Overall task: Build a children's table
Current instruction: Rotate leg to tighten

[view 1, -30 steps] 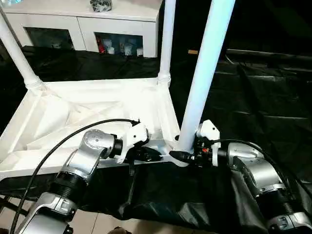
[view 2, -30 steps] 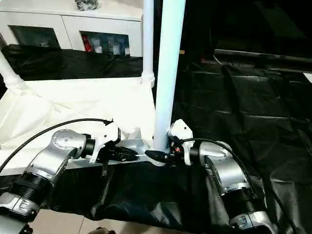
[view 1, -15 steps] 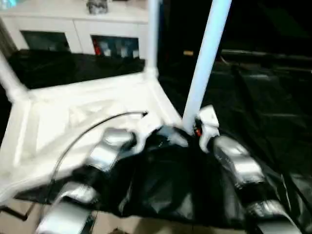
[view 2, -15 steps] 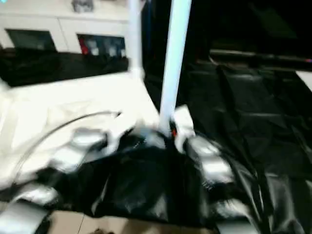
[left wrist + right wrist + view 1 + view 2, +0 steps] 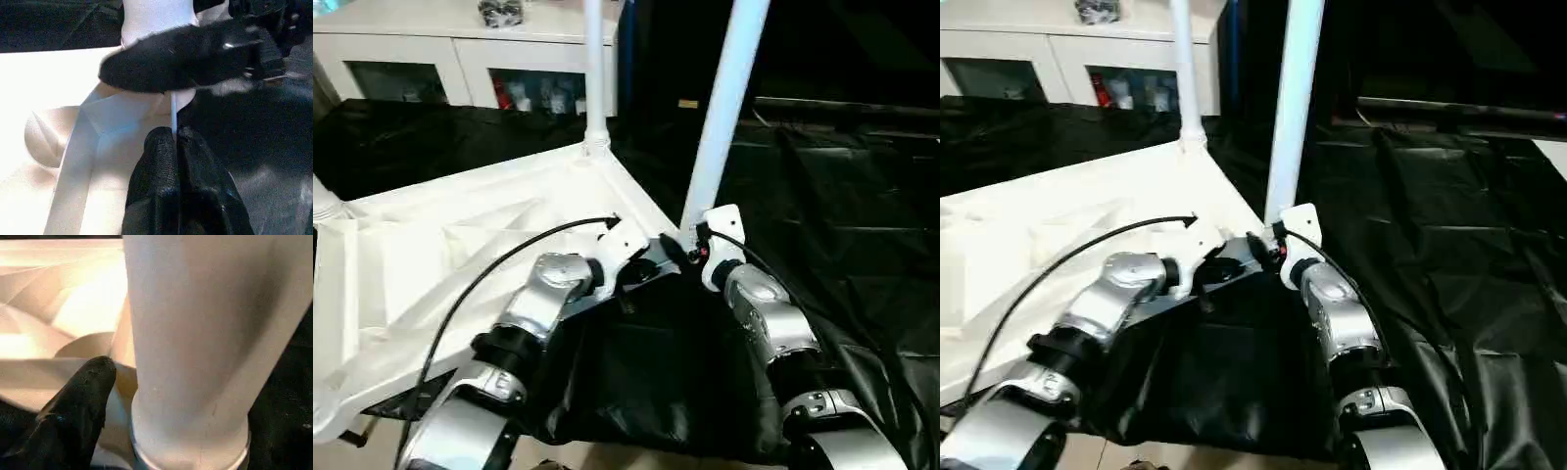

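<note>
Both arms have reached out. Three legs stand up from the upside-down table top (image 5: 440, 245) on the black sheet (image 5: 842, 196). The left gripper (image 5: 175, 147) is pinched closed on the table top's thin edge; the right gripper (image 5: 146, 382) is spread around the nearest leg (image 5: 722, 108). No writing shows.

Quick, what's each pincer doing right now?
Left pincer: shut, holding the table top's thin edge.
Right pincer: at the near table leg; opening.

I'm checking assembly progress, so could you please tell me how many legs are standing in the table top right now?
3 show: the near leg by the grippers, the far leg at the back corner, and a leg base at the left edge. A fourth may be out of frame.
</note>
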Available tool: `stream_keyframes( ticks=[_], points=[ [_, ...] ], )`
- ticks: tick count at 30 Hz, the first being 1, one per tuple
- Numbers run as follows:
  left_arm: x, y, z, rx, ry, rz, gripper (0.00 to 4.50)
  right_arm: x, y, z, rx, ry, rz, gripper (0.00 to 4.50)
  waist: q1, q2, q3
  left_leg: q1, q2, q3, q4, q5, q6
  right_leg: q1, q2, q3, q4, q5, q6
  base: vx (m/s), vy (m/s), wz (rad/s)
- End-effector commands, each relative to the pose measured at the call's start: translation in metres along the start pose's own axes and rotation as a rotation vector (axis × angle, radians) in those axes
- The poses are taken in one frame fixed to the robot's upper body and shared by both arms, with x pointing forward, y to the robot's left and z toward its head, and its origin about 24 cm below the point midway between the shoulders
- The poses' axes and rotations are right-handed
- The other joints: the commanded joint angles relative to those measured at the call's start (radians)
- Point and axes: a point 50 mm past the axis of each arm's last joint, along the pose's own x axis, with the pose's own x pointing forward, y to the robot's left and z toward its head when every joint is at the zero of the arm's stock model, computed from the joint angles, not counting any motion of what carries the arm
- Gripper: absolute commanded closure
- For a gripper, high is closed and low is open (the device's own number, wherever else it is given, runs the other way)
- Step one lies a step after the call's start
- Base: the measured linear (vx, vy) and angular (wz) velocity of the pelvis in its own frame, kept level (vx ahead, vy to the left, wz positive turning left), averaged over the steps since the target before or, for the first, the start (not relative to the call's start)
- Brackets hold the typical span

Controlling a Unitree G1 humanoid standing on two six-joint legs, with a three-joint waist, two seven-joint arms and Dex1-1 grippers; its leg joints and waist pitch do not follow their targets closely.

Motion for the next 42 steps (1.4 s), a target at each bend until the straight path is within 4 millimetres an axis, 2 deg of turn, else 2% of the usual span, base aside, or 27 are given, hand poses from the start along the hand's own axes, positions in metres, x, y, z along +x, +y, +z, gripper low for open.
stream_keyframes(
  ticks=[1,3,4,7,9,10,13,15,16,17,18,19,20,21,22,27,33,35,36,37,38,39,42],
  points=[
    [0.003,-0.014,0.024,0.062,-0.150,-0.117,4.50,0.003,0.028,-0.008,-0.061,0.038,0.215,0.66,0.007,-0.006,-0.062,0.012,0.033,-0.010,-0.073,-0.317,0.030,0.043,-0.055,0.040,-0.094,-0.338,-0.197,0.000,0.000,0.00],
    [-0.001,-0.015,0.024,0.065,-0.166,-0.147,4.50,-0.002,0.029,-0.006,-0.081,0.026,0.281,0.66,0.009,-0.006,-0.062,0.010,0.035,-0.010,-0.074,-0.309,0.035,0.046,-0.055,0.041,-0.091,-0.325,-0.199,0.000,0.000,0.00],
    [-0.006,-0.017,0.022,0.081,-0.169,-0.190,4.50,-0.009,0.030,-0.004,-0.092,0.013,0.376,0.66,0.010,-0.011,-0.062,0.010,0.035,-0.009,-0.074,-0.306,0.042,0.045,-0.054,0.042,-0.091,-0.315,-0.199,0.000,0.000,0.00],
    [-0.012,-0.018,0.019,0.097,-0.165,-0.223,4.50,-0.017,0.031,-0.004,-0.116,0.011,0.472,0.66,0.015,-0.008,-0.063,0.010,0.039,-0.009,-0.074,-0.286,0.059,0.045,-0.053,0.043,-0.085,-0.277,-0.211,0.000,0.000,0.00],
    [-0.018,-0.019,0.015,0.104,-0.159,-0.263,4.50,-0.025,0.030,-0.006,-0.146,0.022,0.543,0.66,0.017,-0.008,-0.062,0.012,0.038,-0.008,-0.074,-0.292,0.054,0.044,-0.054,0.042,-0.086,-0.292,-0.215,0.000,0.000,0.00],
    [-0.021,-0.019,0.013,0.105,-0.158,-0.281,4.50,-0.027,0.029,-0.006,-0.150,0.027,0.567,0.66,0.018,-0.013,-0.060,0.012,0.039,-0.007,-0.074,-0.298,0.055,0.043,-0.054,0.043,-0.088,-0.303,-0.212,0.000,0.000,0.00],
    [-0.026,-0.021,0.009,0.111,-0.143,-0.322,4.50,-0.034,0.029,-0.007,-0.150,0.038,0.629,0.66,0.025,-0.009,-0.059,0.015,0.040,-0.008,-0.076,-0.310,0.048,0.040,-0.056,0.044,-0.090,-0.340,-0.202,0.000,0.000,0.00],
    [-0.032,-0.021,0.007,0.112,-0.126,-0.348,4.50,-0.042,0.029,-0.009,-0.155,0.059,0.697,0.98,0.028,-0.009,-0.059,0.016,0.041,-0.009,-0.077,-0.318,0.043,0.041,-0.055,0.045,-0.090,-0.347,-0.198,0.000,0.000,0.00],
    [-0.033,-0.021,0.006,0.111,-0.121,-0.352,4.50,-0.044,0.028,-0.010,-0.157,0.066,0.711,1.02,0.030,-0.002,-0.058,0.016,0.042,-0.009,-0.078,-0.320,0.041,0.040,-0.055,0.046,-0.090,-0.349,-0.198,0.000,0.000,0.00],
    [-0.035,-0.021,0.005,0.111,-0.108,-0.373,4.50,-0.047,0.028,-0.013,-0.179,0.087,0.737,1.10,0.032,-0.005,-0.059,0.019,0.043,-0.008,-0.077,-0.324,0.038,0.038,-0.055,0.046,-0.091,-0.342,-0.200,0.000,0.000,0.00],
    [-0.035,-0.021,0.005,0.111,-0.108,-0.373,4.50,-0.047,0.028,-0.013,-0.179,0.087,0.737,1.10,0.031,-0.005,-0.059,0.016,0.041,-0.008,-0.078,-0.320,0.037,0.039,-0.054,0.045,-0.088,-0.333,-0.205,0.000,0.000,0.00],
    [-0.037,-0.022,0.005,0.113,-0.106,-0.386,4.50,-0.049,0.028,-0.015,-0.187,0.101,0.754,1.33,0.030,-0.005,-0.059,0.015,0.041,-0.009,-0.078,-0.320,0.035,0.040,-0.054,0.045,-0.088,-0.334,-0.205,0.000,0.000,0.00],
    [-0.037,-0.022,0.005,0.112,-0.105,-0.392,4.50,-0.050,0.028,-0.015,-0.188,0.104,0.761,1.39,0.031,-0.010,-0.058,0.016,0.040,-0.008,-0.077,-0.324,0.035,0.039,-0.055,0.044,-0.088,-0.350,-0.202,0.000,0.000,0.00],
    [-0.038,-0.023,0.005,0.112,-0.105,-0.399,4.50,-0.050,0.028,-0.015,-0.188,0.107,0.770,1.41,0.031,-0.009,-0.059,0.017,0.040,-0.009,-0.077,-0.325,0.035,0.038,-0.056,0.045,-0.089,-0.356,-0.202,0.000,0.000,0.00],
    [-0.038,-0.023,0.005,0.116,-0.103,-0.404,4.50,-0.051,0.029,-0.015,-0.187,0.106,0.776,1.47,0.031,-0.012,-0.058,0.016,0.040,-0.009,-0.077,-0.322,0.035,0.039,-0.057,0.045,-0.090,-0.364,-0.198,0.000,0.000,0.00],
    [-0.040,-0.023,0.004,0.117,-0.099,-0.409,4.50,-0.051,0.031,-0.014,-0.181,0.101,0.783,1.74,0.031,-0.012,-0.059,0.015,0.041,-0.009,-0.077,-0.302,0.037,0.039,-0.056,0.045,-0.088,-0.351,-0.198,0.000,0.000,0.00],
    [-0.035,-0.020,0.005,0.094,-0.109,-0.354,4.50,-0.043,0.029,-0.013,-0.183,0.073,0.678,1.78,0.028,-0.009,-0.059,0.014,0.038,-0.009,-0.076,-0.306,0.030,0.039,-0.055,0.044,-0.089,-0.353,-0.198,0.000,0.000,0.00],
    [-0.026,-0.014,0.010,0.080,-0.118,-0.261,4.50,-0.032,0.022,-0.014,-0.146,0.061,0.491,1.78,0.022,-0.008,-0.058,0.015,0.037,-0.010,-0.077,-0.314,0.015,0.036,-0.055,0.044,-0.089,-0.366,-0.195,0.000,0.000,0.00],
    [-0.026,-0.014,0.010,0.080,-0.118,-0.261,4.50,-0.032,0.022,-0.014,-0.146,0.061,0.491,1.78,0.021,-0.009,-0.058,0.015,0.036,-0.011,-0.077,-0.321,0.011,0.037,-0.055,0.043,-0.091,-0.381,-0.191,0.000,0.000,0.00],
    [-0.017,-0.009,0.015,0.060,-0.118,-0.171,4.50,-0.022,0.018,-0.016,-0.089,0.058,0.337,1.78,0.021,-0.007,-0.060,0.017,0.037,-0.012,-0.077,-0.318,0.002,0.036,-0.055,0.043,-0.089,-0.381,-0.186,0.000,0.000,0.00],
    [-0.012,-0.007,0.018,0.049,-0.114,-0.130,4.50,-0.018,0.017,-0.018,-0.058,0.058,0.271,1.78,0.016,-0.006,-0.058,0.021,0.034,-0.011,-0.076,-0.337,-0.005,0.030,-0.055,0.044,-0.093,-0.397,-0.187,0.000,0.000,0.00],
    [-0.009,-0.006,0.019,0.042,-0.112,-0.107,4.50,-0.016,0.017,-0.018,-0.041,0.058,0.240,1.78,0.016,-0.007,-0.059,0.021,0.034,-0.013,-0.077,-0.341,-0.009,0.033,-0.055,0.042,-0.093,-0.405,-0.185,0.000,0.000,0.00],
    [0.004,-0.004,0.026,-0.001,-0.106,-0.005,4.50,-0.004,0.021,-0.021,0.038,0.069,0.088,1.78,0.015,-0.008,-0.062,0.016,0.033,-0.011,-0.075,-0.312,-0.005,0.038,-0.054,0.044,-0.090,-0.351,-0.186,0.000,0.000,0.00]
  ],
)
